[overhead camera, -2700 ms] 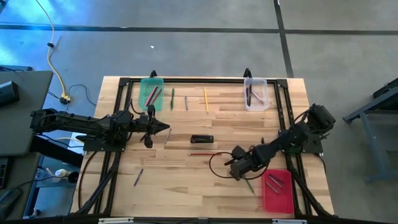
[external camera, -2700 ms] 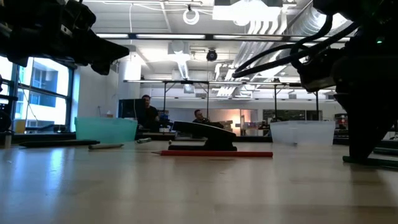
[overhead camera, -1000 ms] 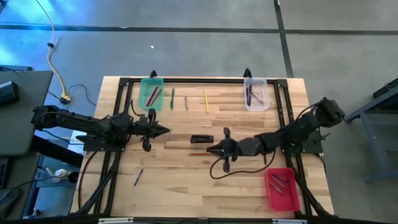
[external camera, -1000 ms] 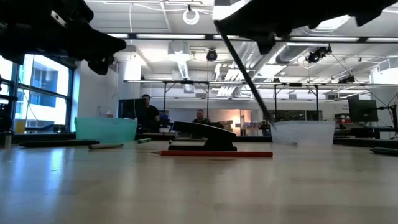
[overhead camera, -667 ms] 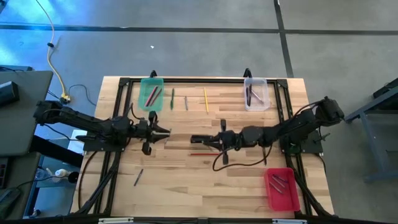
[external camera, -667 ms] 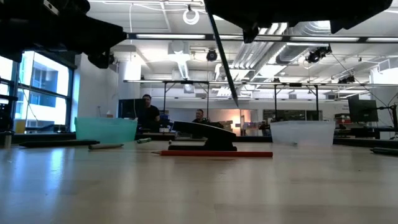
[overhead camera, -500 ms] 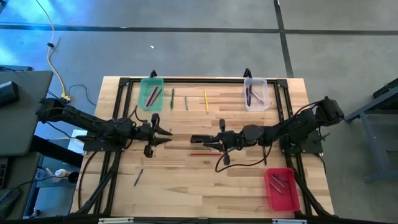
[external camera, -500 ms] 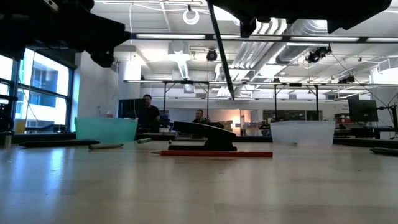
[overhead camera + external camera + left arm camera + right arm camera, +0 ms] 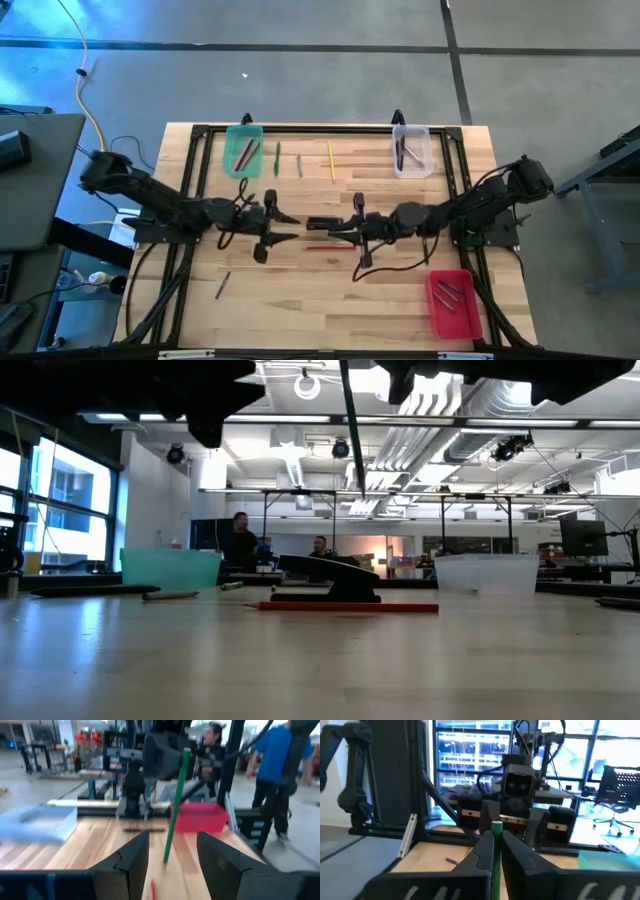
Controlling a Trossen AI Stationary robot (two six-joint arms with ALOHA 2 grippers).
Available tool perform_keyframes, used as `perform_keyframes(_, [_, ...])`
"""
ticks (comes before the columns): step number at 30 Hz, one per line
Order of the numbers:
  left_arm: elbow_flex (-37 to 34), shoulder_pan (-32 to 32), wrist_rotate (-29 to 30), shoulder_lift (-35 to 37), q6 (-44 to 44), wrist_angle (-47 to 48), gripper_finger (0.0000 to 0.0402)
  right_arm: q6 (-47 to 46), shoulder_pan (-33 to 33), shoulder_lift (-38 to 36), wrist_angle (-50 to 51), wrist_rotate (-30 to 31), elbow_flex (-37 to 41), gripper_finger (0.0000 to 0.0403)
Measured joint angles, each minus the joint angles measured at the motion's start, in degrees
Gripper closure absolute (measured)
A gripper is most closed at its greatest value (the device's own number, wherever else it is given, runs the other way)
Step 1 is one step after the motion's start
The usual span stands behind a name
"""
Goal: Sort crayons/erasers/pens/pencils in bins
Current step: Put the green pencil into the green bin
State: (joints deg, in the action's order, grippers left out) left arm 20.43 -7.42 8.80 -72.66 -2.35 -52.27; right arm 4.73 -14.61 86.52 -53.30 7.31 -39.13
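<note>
Since a second ago, my left arm has reached farther toward the desk's (image 9: pixel 400 300) middle and its jaws have spread apart; the right arm has stayed nearly where it was. I read the scene from left to right.

A dark pen (image 9: pixel 222 285) lies alone on the near left of the desk. At the far edge sits the green bin (image 9: pixel 243 150) with a few sticks inside, and just right of it lie a green pencil (image 9: pixel 277 158), a grey pen (image 9: pixel 299 165) and a yellow pencil (image 9: pixel 331 160), each on bare wood.

My left gripper (image 9: pixel 285 227) hangs over the middle, jaws apart and empty; in the left wrist view the two fingers (image 9: pixel 132 857) frame a green pencil (image 9: pixel 175 810) held up ahead of them.

Between the two grippers lie a black block (image 9: pixel 323 223) and, just nearer, a red pencil (image 9: pixel 322 247).

My right gripper (image 9: pixel 335 233) faces the left one, jaws clamped on that green pencil (image 9: pixel 497 851), which in the low view slants down from the top edge (image 9: pixel 352 425), clear of the desk.

The clear bin (image 9: pixel 411 150) at the far right holds dark sticks. The red bin (image 9: pixel 449 304) at the near right holds a few pens.
</note>
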Motion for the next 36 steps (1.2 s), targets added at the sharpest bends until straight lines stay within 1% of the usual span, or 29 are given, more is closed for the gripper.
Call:
perform_keyframes(3, [1.06,-0.43,-0.76,-5.57,0.00,-7.61,0.0243,-0.11,-1.02,0.00,-2.45,0.01,0.00,0.0400])
perform_keyframes(5, [2.37,-0.59,-0.79,-9.03,0.29,-9.60,0.0243,-0.20,-1.78,0.00,-4.41,0.00,0.00,0.0400])
perform_keyframes(11, [9.25,-1.81,-1.59,-18.21,4.49,-11.08,0.0243,-0.88,-3.01,-0.02,-5.69,-0.02,0.00,0.0400])
perform_keyframes(16, [14.88,-2.69,-2.88,-23.70,4.98,-10.98,0.0243,-0.81,-3.12,-0.02,-5.73,-0.02,0.00,0.0400])
perform_keyframes(20, [17.35,-2.73,-1.37,-25.49,5.13,-10.95,0.0243,-0.80,-3.14,-0.02,-5.66,-0.04,0.00,0.0400])
perform_keyframes(23, [17.74,-2.73,1.32,-25.49,5.14,-11.10,0.0243,-0.76,-3.19,-0.02,-5.66,-0.46,0.00,0.0400])
perform_keyframes(25, [17.75,-2.73,1.95,-25.48,5.15,-11.07,0.0244,-0.79,-3.19,-0.02,-5.66,-0.55,0.00,0.0400])
perform_keyframes(29, [18.66,-2.27,-0.48,-25.30,5.07,-11.82,0.0256,-0.63,-3.19,-0.02,-5.93,-0.57,0.00,0.0400])
perform_keyframes(36, [20.98,-0.82,-5.05,-25.54,4.46,-11.78,0.0305,-0.79,-3.19,-0.02,-6.15,-0.81,0.00,0.0400])
